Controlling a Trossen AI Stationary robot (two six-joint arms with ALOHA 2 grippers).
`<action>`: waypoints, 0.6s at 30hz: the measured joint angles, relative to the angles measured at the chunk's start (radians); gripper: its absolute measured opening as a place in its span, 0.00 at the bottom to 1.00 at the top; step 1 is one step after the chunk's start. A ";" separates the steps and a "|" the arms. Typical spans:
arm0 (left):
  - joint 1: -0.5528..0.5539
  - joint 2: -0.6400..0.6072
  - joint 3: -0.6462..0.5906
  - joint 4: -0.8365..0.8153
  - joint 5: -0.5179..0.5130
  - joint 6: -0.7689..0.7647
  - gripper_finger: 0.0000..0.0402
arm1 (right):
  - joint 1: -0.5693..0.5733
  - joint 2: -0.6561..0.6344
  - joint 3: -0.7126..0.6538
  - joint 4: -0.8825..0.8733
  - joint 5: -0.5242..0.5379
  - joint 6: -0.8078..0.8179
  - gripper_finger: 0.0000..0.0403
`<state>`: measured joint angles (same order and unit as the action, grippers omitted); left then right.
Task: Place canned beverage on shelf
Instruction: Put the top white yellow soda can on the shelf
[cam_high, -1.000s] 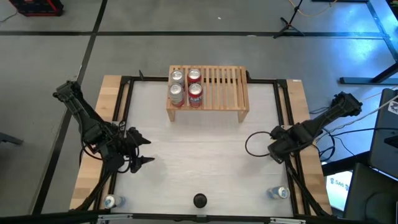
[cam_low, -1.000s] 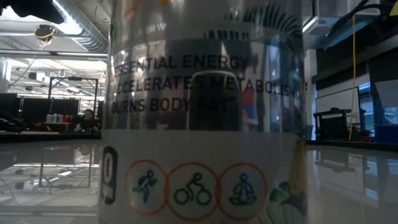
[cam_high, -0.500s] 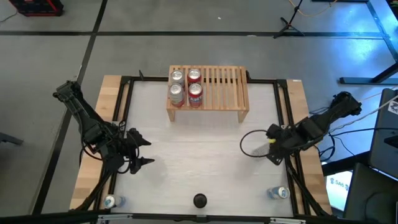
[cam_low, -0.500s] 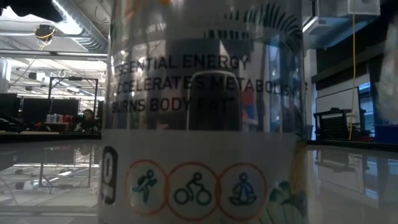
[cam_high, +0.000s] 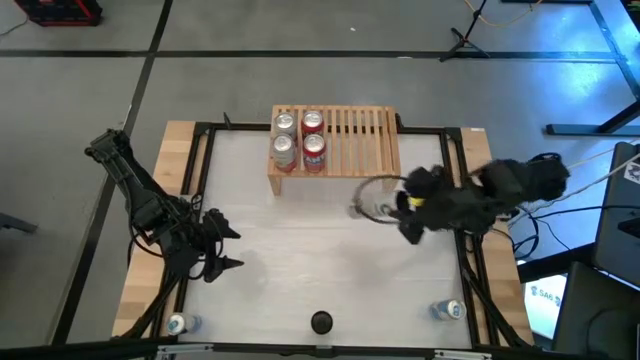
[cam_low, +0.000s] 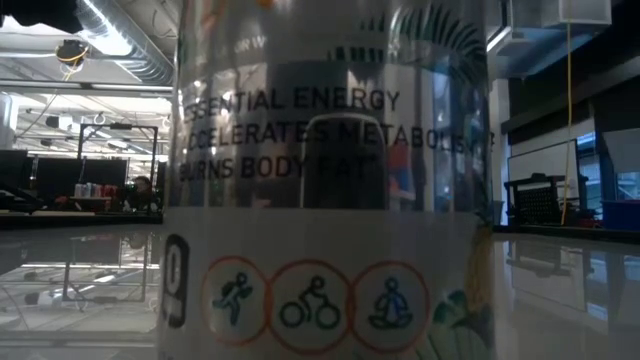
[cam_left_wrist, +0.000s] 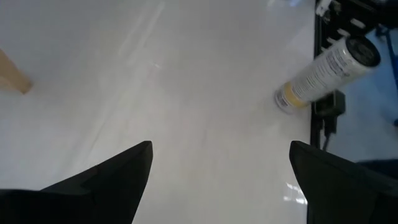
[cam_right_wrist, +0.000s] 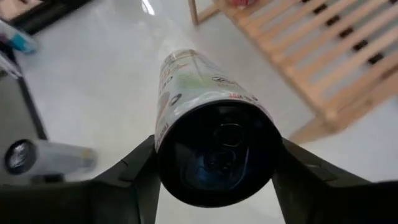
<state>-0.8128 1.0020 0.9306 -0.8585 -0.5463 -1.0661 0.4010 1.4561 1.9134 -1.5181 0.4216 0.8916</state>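
Observation:
The shelf (cam_high: 335, 150) is a low light-wood slatted rack at the table's far side, and it also shows in the right wrist view (cam_right_wrist: 323, 56). Two silver and two red cans (cam_high: 299, 139) stand on its left part. My right gripper (cam_high: 395, 208) is just in front of the shelf's right end, blurred. It is shut on a white can with a black top (cam_right_wrist: 214, 143). My left gripper (cam_high: 228, 248) waits open and empty at the table's left. My right gripper pinches the can between its two fingers, one on each side of the black-topped end (cam_right_wrist: 163, 163). The can's top faces the wrist, and its body reaches away beyond the fingers toward the table in front of the shelf's leg. It looks lifted clear.
A black-topped can (cam_high: 320, 322) stands at the near edge, fills the low view (cam_low: 330, 180) and shows in the left wrist view (cam_left_wrist: 323, 68). Cans sit at the near left (cam_high: 177, 324) and near right (cam_high: 448, 311) corners. A black frame (cam_high: 465, 200) borders the table.
My right gripper has swept quickly from the table's right edge toward the far left, up to the front of the shelf's right end, carrying the can with it.

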 joint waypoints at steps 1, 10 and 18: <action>0.002 -0.001 0.000 0.000 0.012 0.003 0.92 | -0.037 0.030 0.041 -0.014 -0.017 -0.051 0.55; 0.003 -0.021 0.000 -0.001 -0.014 0.005 0.92 | -0.403 0.221 0.378 -0.052 -0.200 -0.505 0.55; 0.003 -0.021 0.000 -0.001 -0.074 0.003 0.92 | -0.608 0.292 0.432 -0.056 -0.258 -0.799 0.55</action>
<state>-0.8097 0.9813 0.9306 -0.8593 -0.6207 -1.0634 -0.2067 1.7483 2.3451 -1.5742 0.1637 0.0924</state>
